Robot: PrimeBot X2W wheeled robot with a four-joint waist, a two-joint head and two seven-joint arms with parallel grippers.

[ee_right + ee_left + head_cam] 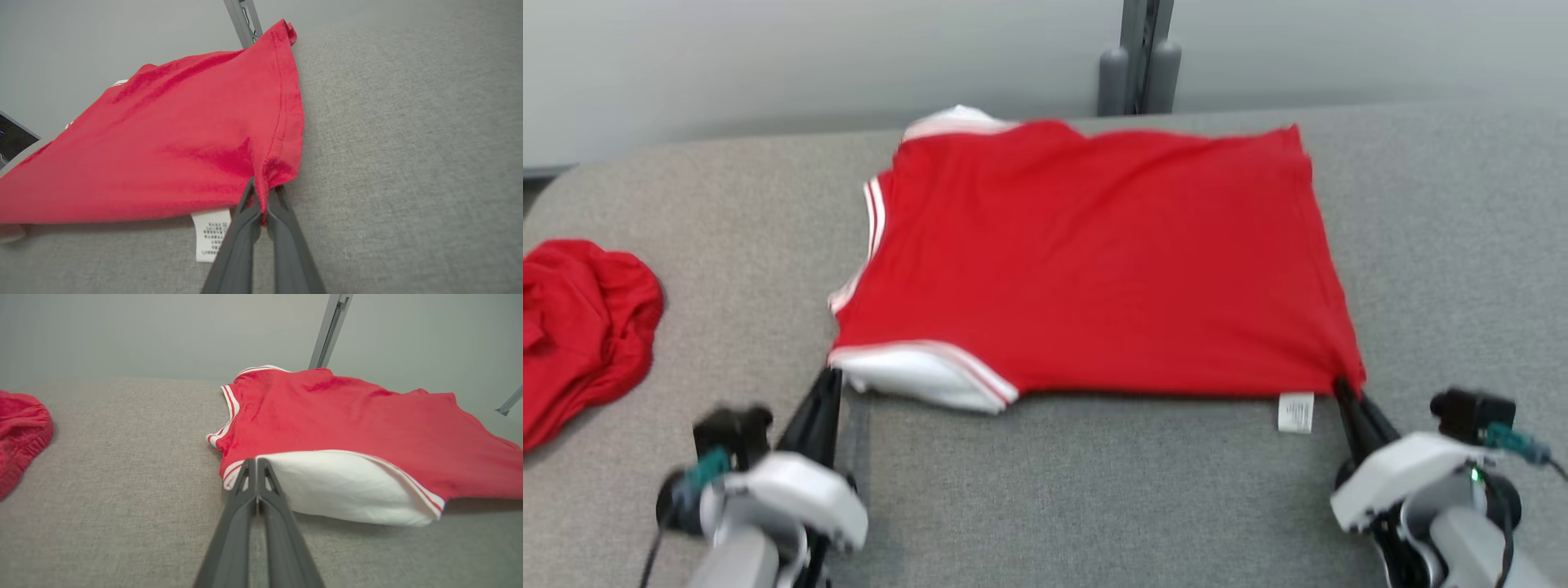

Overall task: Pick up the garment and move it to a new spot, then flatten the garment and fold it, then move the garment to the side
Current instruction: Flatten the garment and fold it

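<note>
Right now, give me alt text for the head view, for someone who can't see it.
A red jersey with white trim lies spread on a grey table, its near corners pinched by the grippers: left gripper at the white sleeve, right gripper at the hem by a care label. A crumpled red garment lies far left.

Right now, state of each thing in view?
Red shirt with white striped trim: spread on the grey fabric table, near edge slightly lifted.
Left gripper: shut on the shirt's white sleeve corner.
Right gripper: shut on the shirt's hem corner.
White care label: sticking out at the near edge.
Second red garment: crumpled, at the table's left.
</note>
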